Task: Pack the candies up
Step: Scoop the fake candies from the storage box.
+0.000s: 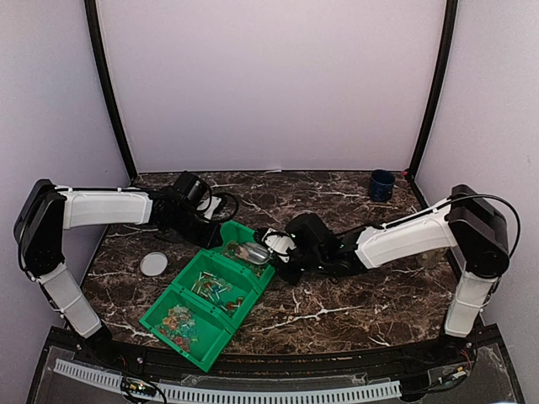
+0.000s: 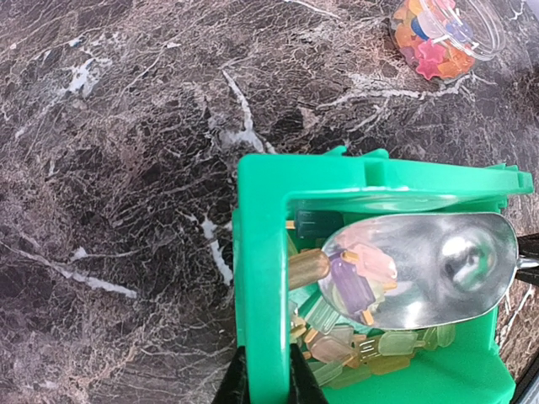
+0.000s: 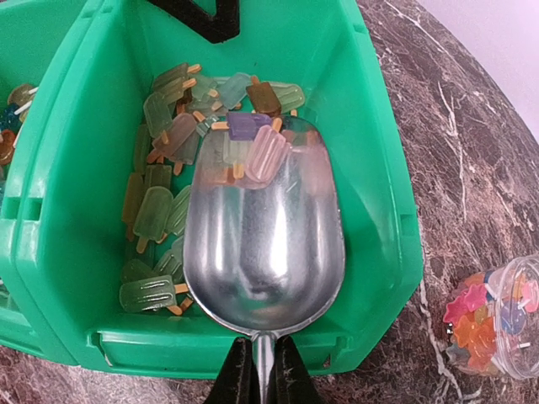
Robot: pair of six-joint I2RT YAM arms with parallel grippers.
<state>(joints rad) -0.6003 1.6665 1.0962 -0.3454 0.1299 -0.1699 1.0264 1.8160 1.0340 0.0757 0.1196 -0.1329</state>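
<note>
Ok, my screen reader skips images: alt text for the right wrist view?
A metal scoop, its handle clamped in the right gripper, holds a few popsicle-shaped candies inside a green bin compartment. A clear jar of colourful pieces sits nearby on the marble table.

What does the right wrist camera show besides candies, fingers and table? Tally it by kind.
Green three-compartment bin: 1
Metal scoop: 1
Clear jar: 1
Total: 3
</note>
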